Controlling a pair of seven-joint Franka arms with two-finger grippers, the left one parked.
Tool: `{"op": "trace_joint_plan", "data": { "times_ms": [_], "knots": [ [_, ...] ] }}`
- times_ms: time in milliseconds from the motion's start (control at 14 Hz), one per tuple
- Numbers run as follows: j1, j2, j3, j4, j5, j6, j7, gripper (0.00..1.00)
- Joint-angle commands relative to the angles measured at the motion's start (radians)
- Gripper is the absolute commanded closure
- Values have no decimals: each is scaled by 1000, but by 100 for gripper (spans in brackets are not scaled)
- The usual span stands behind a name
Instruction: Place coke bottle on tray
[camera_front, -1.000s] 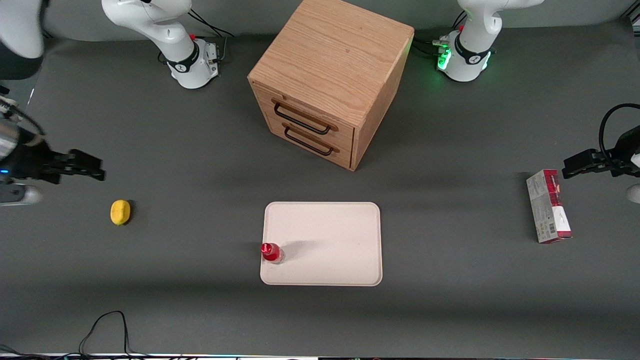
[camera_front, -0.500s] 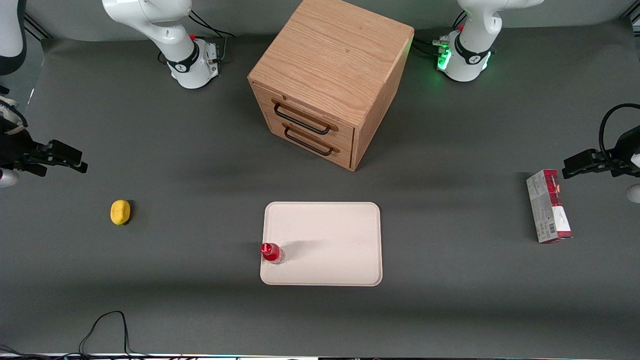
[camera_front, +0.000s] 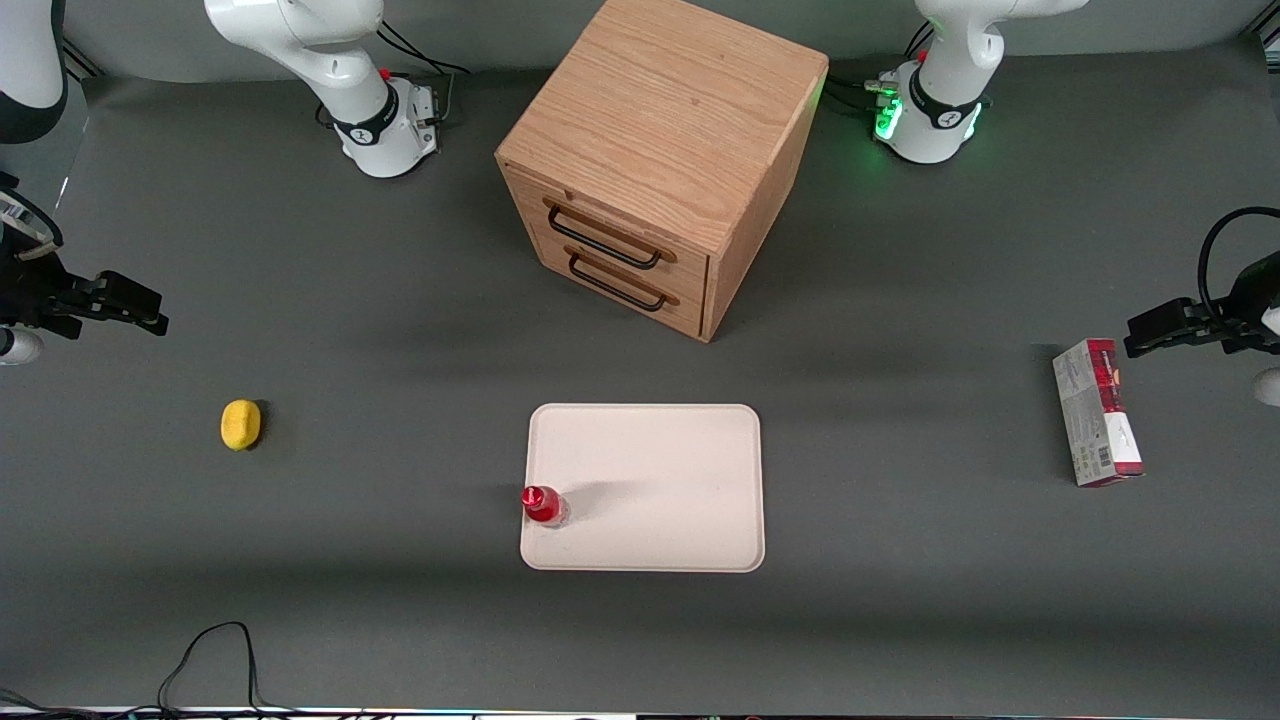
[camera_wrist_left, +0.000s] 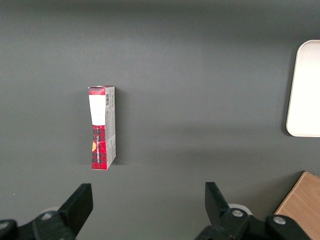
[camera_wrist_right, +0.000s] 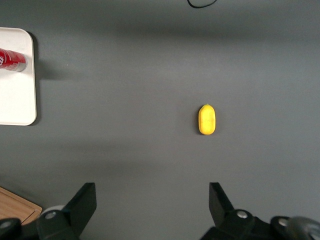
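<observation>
My hand hangs over counter at working arm's end, fingers spread wide, holding nothing. Yellow lemon lies nearer front camera than hand, well apart. I see coke bottle upright on tray, at tray's edge toward working arm. Wooden cabinet stands farther from camera than tray.

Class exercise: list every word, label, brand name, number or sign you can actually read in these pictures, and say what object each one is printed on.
None can be read.
Red-and-grey carton: printing and a white label, too small to read.
Coke bottle, upright on the tray: no lettering legible.
Wooden cabinet and lemon: no markings seen.
Claw, open, hanging above the table near the lemon: no text.
</observation>
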Motion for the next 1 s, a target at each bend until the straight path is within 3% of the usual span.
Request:
{"op": "trace_joint_plan", "data": {
  "times_ms": [0, 571, 786, 929],
  "knots": [
    [0, -10, 9, 21, -17, -22, 37, 0],
    [17, 24, -4, 68, -9, -51, 37, 0],
    [11, 24, -13, 68, 52, -84, 26, 0],
    [11, 26, -17, 66, 51, -84, 25, 0]
  ]
}}
